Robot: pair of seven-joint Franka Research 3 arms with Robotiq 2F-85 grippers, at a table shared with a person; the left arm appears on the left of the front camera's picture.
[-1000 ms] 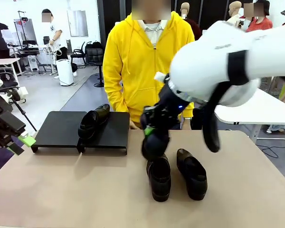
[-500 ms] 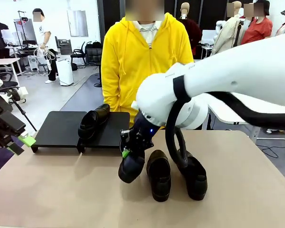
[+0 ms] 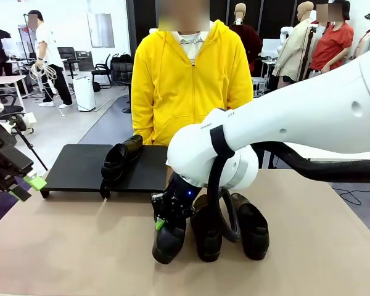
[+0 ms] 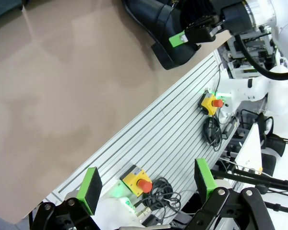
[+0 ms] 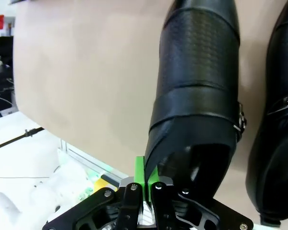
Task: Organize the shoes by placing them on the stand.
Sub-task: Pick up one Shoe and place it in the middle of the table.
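Observation:
My right gripper (image 3: 163, 222) reaches across the middle and is shut on the heel rim of a black shoe (image 3: 169, 242), which hangs toe-down close to the tabletop. In the right wrist view the green pads (image 5: 140, 173) pinch that shoe (image 5: 197, 96) at its opening. Two more shoes (image 3: 207, 233) (image 3: 251, 229) lie side by side just right of it. Another shoe (image 3: 121, 158) lies on the black stand (image 3: 74, 168) at the back left. My left gripper (image 3: 26, 185) waits open at the left edge. Its view shows its gripper (image 4: 148, 179) empty, with the held shoe (image 4: 156, 21) far off.
A person in a yellow hoodie (image 3: 185, 80) stands at the far side behind the stand. The tan tabletop (image 3: 74, 240) is bare at front left. Below the table's near edge sit a slotted metal rail (image 4: 168, 139) and yellow stop buttons (image 4: 137, 178).
My right arm has swung left and down, carrying the shoe from above the two lying shoes to just left of them, near the tabletop. The left gripper has stayed still.

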